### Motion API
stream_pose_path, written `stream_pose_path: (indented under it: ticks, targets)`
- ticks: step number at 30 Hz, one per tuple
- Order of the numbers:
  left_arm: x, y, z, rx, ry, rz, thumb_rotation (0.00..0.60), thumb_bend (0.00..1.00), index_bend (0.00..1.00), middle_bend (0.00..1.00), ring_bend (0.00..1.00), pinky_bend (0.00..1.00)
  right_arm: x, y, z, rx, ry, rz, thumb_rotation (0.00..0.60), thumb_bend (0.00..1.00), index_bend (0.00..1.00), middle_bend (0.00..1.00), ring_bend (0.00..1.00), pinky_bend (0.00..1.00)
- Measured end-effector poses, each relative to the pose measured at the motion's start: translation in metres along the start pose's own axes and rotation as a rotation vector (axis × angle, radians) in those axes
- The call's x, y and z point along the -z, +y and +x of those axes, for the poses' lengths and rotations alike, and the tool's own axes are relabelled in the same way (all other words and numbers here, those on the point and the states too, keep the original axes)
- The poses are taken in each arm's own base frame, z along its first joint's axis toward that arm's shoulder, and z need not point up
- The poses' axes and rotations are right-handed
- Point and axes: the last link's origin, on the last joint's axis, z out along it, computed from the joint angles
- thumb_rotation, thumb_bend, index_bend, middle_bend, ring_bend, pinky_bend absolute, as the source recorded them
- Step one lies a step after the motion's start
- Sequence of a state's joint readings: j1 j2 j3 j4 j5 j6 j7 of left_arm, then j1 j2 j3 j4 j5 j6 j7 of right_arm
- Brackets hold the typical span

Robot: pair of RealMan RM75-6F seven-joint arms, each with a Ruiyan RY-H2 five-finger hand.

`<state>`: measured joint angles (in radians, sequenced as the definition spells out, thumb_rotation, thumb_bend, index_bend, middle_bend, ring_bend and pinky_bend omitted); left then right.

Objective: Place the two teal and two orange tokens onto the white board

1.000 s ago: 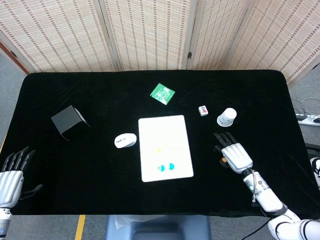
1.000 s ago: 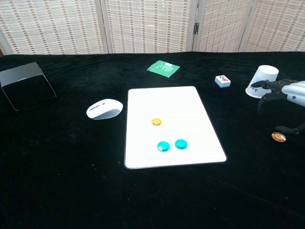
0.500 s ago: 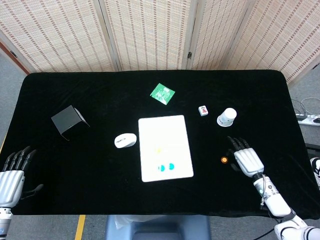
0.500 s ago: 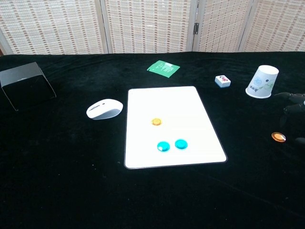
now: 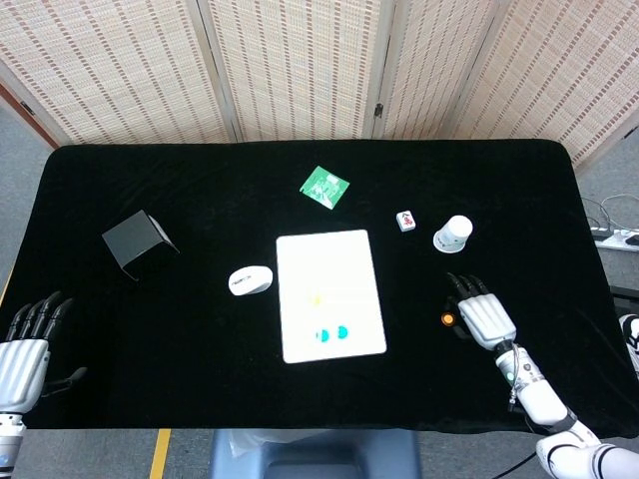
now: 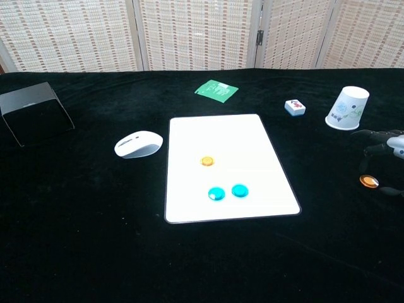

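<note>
Two hands show: the left hand (image 5: 22,351) sits at the lower left edge, fingers spread, empty. Mid-frame, the white board (image 6: 189,136) carries two teal tokens (image 6: 228,191) and one orange token (image 6: 207,161). At right, the second orange token (image 6: 368,182) lies on the cloth beside the empty, spread right hand (image 5: 483,314)

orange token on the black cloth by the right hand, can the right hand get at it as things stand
Probably yes. The round orange token lies on the black tablecloth right beside the right hand, whose fingers are spread and hold nothing. Nothing sits between them; the upturned white paper cup stands farther back, out of the way.
</note>
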<state>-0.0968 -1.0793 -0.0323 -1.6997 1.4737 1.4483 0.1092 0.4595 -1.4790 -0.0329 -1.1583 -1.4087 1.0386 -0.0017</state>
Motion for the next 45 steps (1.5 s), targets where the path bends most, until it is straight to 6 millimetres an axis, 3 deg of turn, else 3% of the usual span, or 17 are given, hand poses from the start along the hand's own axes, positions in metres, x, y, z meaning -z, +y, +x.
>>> stream_pose_path:
  ticks: [18,25,36,45]
  targets:
    - [-0.001,-0.002,-0.002,-0.003,-0.007,0.006,0.6,0.2,0.07,0.0,0.0,0.0,-0.007,-0.008,-0.001,0.0,-0.024,0.018,0.6,0.42,0.5,0.07,0.0,0.0]
    - [-0.001,-0.002,-0.001,-0.002,-0.002,0.007,0.6,0.2,0.07,0.0,0.0,0.0,-0.012,-0.02,0.014,-0.027,0.001,0.057,0.6,0.42,0.5,0.1,0.0,0.0]
    - [0.002,-0.005,-0.001,0.002,0.001,0.015,0.6,0.2,0.07,0.0,0.0,0.0,-0.054,-0.091,0.062,0.001,0.009,0.229,0.6,0.42,0.5,0.1,0.0,0.0]
    - [0.005,-0.011,-0.001,0.004,0.001,0.034,0.6,0.2,0.07,0.0,0.0,0.0,-0.094,-0.157,0.068,0.01,-0.015,0.297,0.6,0.42,0.5,0.1,0.0,0.0]
